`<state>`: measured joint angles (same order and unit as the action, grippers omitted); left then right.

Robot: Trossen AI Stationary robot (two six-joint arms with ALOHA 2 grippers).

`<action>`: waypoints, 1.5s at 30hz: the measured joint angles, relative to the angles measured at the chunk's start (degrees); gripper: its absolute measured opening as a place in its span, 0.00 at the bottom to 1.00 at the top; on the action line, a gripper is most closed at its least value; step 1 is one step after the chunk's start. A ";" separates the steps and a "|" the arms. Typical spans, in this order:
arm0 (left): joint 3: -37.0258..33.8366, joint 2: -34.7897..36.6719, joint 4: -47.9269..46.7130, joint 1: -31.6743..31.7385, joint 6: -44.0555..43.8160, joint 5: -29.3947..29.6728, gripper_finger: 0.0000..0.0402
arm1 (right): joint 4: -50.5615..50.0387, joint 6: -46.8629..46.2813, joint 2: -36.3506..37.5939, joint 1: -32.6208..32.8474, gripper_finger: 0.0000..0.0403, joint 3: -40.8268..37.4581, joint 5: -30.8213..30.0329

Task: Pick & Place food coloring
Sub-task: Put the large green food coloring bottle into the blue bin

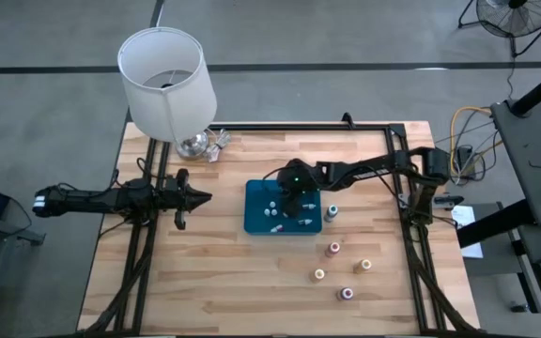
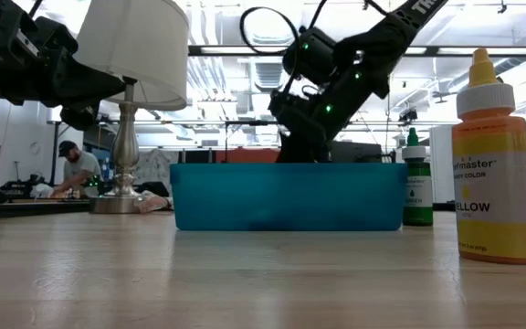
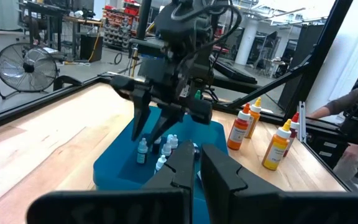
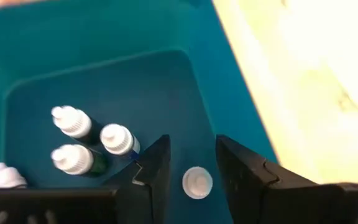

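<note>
The blue tray (image 1: 256, 221) lies mid-table and holds several small white-capped bottles (image 4: 73, 121). My right gripper (image 1: 299, 204) reaches down into the tray, open. Its fingers (image 4: 156, 167) stand on either side of one upright white-capped bottle (image 4: 197, 182) on the tray floor, with a gap on each side. Outside the tray the food coloring bottles stand upright on the table: green (image 1: 332, 213), red (image 1: 334, 249), orange (image 1: 365, 265), yellow (image 1: 319, 274) and pink (image 1: 346, 294). My left gripper (image 1: 202, 197) waits left of the tray, fingers together.
A lamp with a white shade (image 1: 165, 80) stands at the far left of the table, a bundled cord (image 1: 217, 145) beside its base. In the low view the tray wall (image 2: 289, 195) hides my right fingertips. A person (image 2: 76, 164) sits in the room beyond the table.
</note>
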<state>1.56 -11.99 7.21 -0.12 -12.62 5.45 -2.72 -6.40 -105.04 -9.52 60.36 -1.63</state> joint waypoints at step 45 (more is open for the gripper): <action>0.02 0.00 -0.08 0.00 0.00 0.00 0.00 | -37.10 -13.09 27.78 27.78 0.28 8.73 -3.81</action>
<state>1.58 -11.99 7.13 -0.12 -12.62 5.45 -39.82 -19.48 -77.26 18.27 69.09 -5.44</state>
